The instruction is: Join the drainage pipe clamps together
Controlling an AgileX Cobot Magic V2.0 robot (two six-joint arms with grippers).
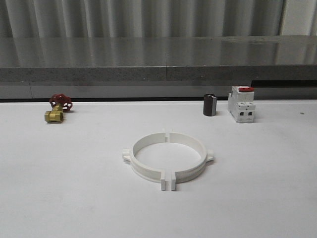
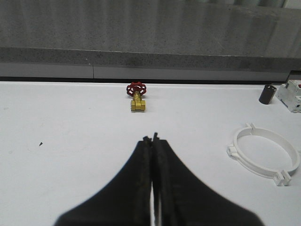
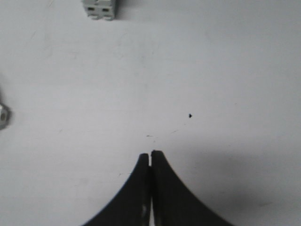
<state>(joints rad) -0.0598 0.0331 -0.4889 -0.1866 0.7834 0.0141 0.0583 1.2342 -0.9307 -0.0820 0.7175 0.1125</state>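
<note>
On my screen the table (image 1: 59, 198) is a plain white surface, and behind it runs a grey speckled ledge (image 1: 148, 57) with a pale corrugated wall (image 1: 148, 17) above. At the far edge of the table I see a brass valve (image 1: 57, 109) with a red handwheel on the left side, and on the right side a small dark cylinder (image 1: 210, 105) standing just beside a white breaker (image 1: 241, 104) with a red switch. The left gripper (image 2: 153, 138) hangs over bare table, its two black fingers (image 2: 141, 169) pressed together with nothing between them; the valve lies ahead of it, well apart. The right gripper (image 3: 150, 153) is also closed on nothing, its fingers (image 3: 164, 188) meeting at the tips above the white surface. The drainage pipe clamps (image 1: 168, 158) lie flat near the middle of the table, the two white half-rings facing each other so that they make a ring. Their flat end tabs stand side by side at the near and far joints, with a thin gap visible at each. One small lug sticks out on each outer side.
</note>
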